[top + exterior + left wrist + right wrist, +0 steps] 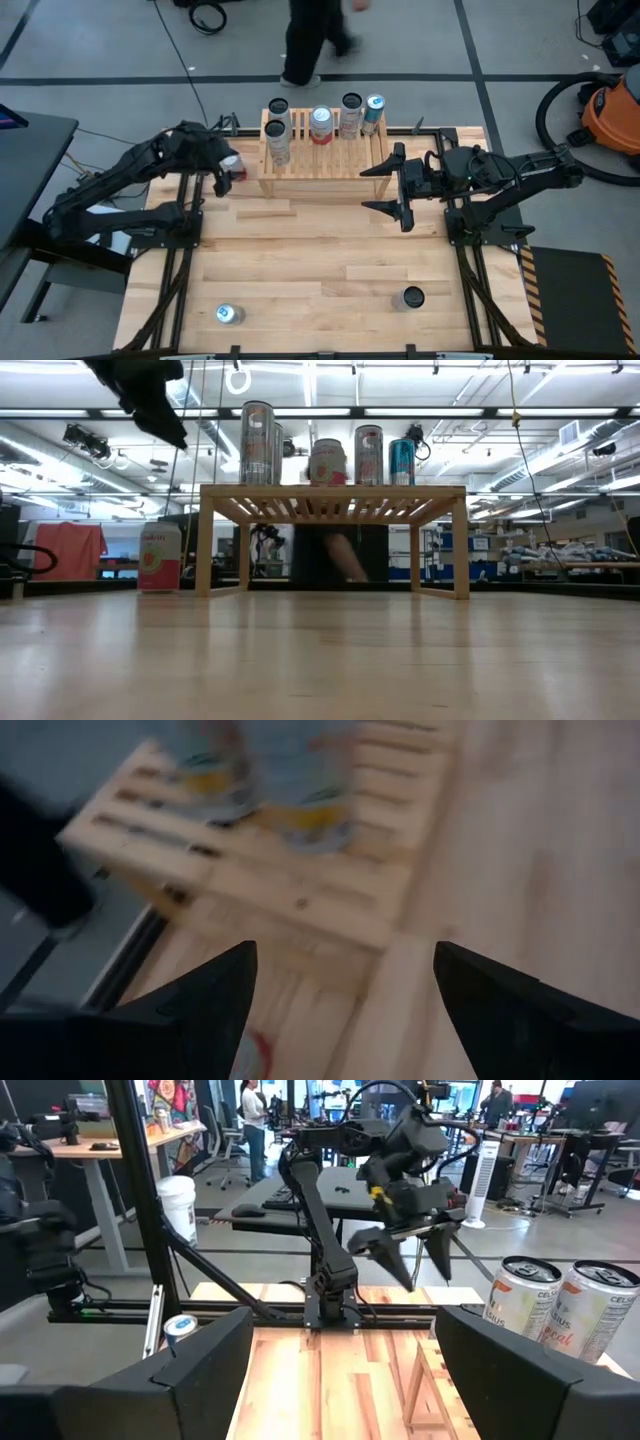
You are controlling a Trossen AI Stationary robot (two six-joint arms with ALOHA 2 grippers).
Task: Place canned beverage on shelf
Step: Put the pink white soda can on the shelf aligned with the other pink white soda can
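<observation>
High view: wooden tabletop (320, 260), largest thing in frame. The shelf (322, 160) sits at the far edge, centred between the two arms. It carries five cans: two dark-topped cans (277, 130) one behind the other at its left end, a red-and-white can (320, 125) in the middle, a pale can (350, 116) next to it, and a teal can (373, 114) furthest right. All upright, all on the slatted top.

Left gripper (222, 180) hangs above the tabletop just off the shelf's left end, fingers spread, nothing between them. Directly beside it, a small red-and-white can (236, 166) stands on the tabletop, just outside the shelf's left leg. Low view confirms: that can (159, 558) is upright on the tabletop, apart from the shelf leg, with the gripper well above it.

Right gripper (385, 187) sits off the shelf's right end, fingers wide apart, empty. Right wrist view looks across the table at the left arm, with two of the shelf's cans (560, 1308) at the edge of frame.

Two more cans near the front edge of the tabletop: a silver-topped can (229, 315) front left, a dark can (408, 298) front right, well apart from each other and from the shelf.

A person's legs (312, 40) are on the floor beyond the table.
</observation>
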